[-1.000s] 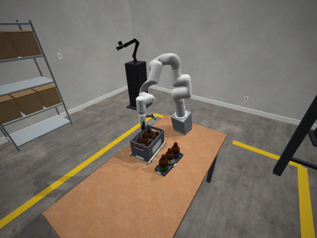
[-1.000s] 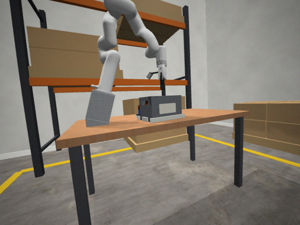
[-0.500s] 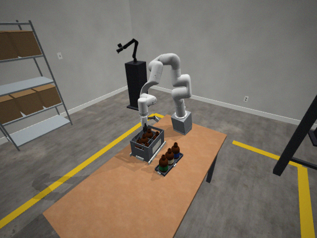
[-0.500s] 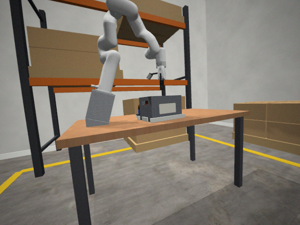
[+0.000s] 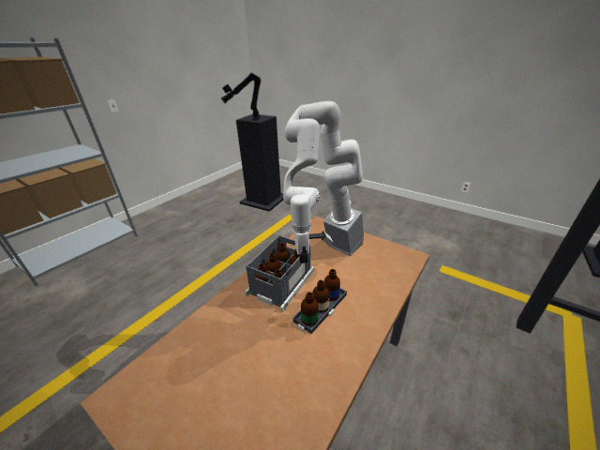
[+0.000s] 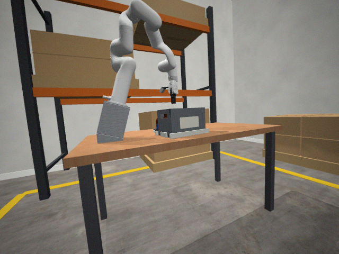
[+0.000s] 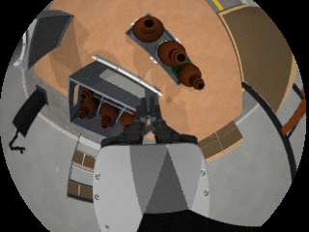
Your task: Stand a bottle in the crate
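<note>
A grey crate (image 5: 263,286) (image 6: 180,121) (image 7: 118,75) stands on the wooden table (image 5: 242,378) (image 6: 136,144) and holds several brown bottles (image 5: 273,262) (image 7: 108,115), all upright. To its right, a dark tray (image 5: 307,327) (image 7: 134,34) carries three upright brown bottles: one with a green label (image 5: 308,308) (image 7: 192,77), one with a pale label (image 5: 320,294) (image 7: 173,53) and one with a blue label (image 5: 332,283) (image 7: 149,27). My gripper (image 5: 304,255) (image 6: 173,101) (image 7: 148,104) hangs just above the crate's back right corner. Its fingers are nearly together and hold nothing.
The arm's grey base (image 5: 343,232) (image 6: 112,121) stands on the table behind the crate. A black pedestal (image 5: 259,159) stands on the floor beyond. A shelf rack (image 5: 58,159) is at the left and a black post (image 5: 557,262) at the right.
</note>
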Controlling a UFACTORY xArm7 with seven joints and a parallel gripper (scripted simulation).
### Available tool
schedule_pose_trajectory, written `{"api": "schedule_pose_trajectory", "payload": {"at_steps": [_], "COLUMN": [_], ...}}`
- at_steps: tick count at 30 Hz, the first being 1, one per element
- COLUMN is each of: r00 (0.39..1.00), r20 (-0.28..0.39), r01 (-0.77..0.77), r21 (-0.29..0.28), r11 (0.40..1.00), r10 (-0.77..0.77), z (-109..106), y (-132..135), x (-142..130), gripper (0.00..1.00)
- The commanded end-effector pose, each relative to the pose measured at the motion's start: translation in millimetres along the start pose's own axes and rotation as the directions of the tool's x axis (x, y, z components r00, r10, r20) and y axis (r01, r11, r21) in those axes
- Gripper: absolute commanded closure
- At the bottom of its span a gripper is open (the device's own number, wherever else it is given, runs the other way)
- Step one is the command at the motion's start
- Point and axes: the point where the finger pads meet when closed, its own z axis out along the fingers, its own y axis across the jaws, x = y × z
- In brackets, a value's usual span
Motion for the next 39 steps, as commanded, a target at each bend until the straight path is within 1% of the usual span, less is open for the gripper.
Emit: {"api": "schedule_pose_trajectory", "payload": {"at_steps": [1,3,39], "r00": [0.999,0.999,0.999], "r20": [0.033,0.033,0.033], "r01": [-0.030,-0.030,-0.030], "r21": [0.014,0.014,0.014], "r11": [0.999,0.999,0.999], "r10": [0.029,0.029,0.029], "z": [3.2,4.6,5.0], "y": [49.2,65.1,65.2], "x": [48.1,64.4,64.5], "gripper": [0.35,0.35,0.35]}}
